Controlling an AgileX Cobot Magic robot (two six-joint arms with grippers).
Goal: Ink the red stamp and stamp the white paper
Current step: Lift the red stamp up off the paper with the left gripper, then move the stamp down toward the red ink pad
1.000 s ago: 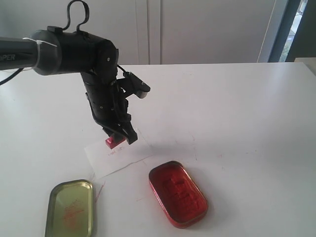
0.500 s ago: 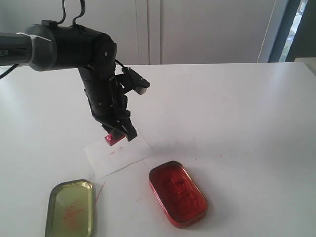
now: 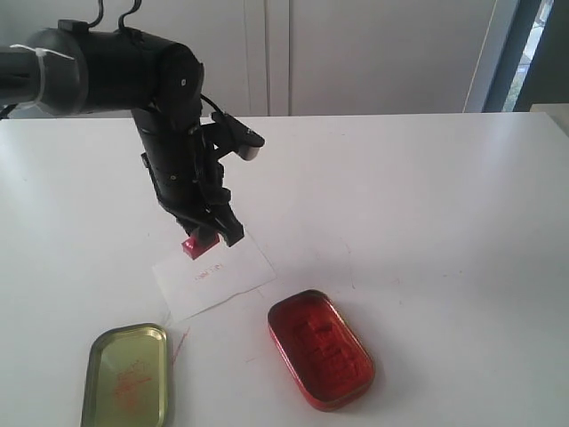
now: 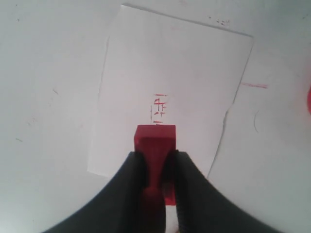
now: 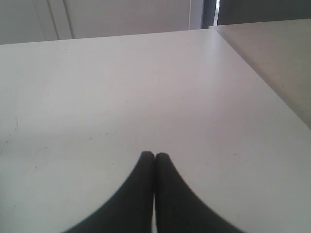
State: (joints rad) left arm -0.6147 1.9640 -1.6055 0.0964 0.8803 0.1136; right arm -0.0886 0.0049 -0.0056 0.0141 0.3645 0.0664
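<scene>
My left gripper [image 3: 206, 238] [image 4: 156, 158] is shut on the red stamp [image 3: 197, 245] [image 4: 155, 143], gripping its handle with the square base pointing down. The stamp hangs a little above the far left part of the white paper [image 3: 213, 274] [image 4: 170, 77]. A faint red imprint [image 3: 205, 275] [image 4: 159, 108] marks the paper just ahead of the stamp. My right gripper [image 5: 154, 156] is shut with nothing in it, over bare white tabletop; it does not show in the exterior view.
A rounded rectangular red tin with a red ink pad [image 3: 321, 348] lies in front of the paper to the right. Its gold-green lid [image 3: 128, 374] lies at the front left. Thin red smears [image 4: 254, 85] mark the table beside the paper. The table's right edge [image 5: 257, 73] shows in the right wrist view.
My left gripper has lifted the stamp off the paper and drifted up and slightly left. The red imprint now lies uncovered on the paper. The right gripper's earlier state is not shown.
</scene>
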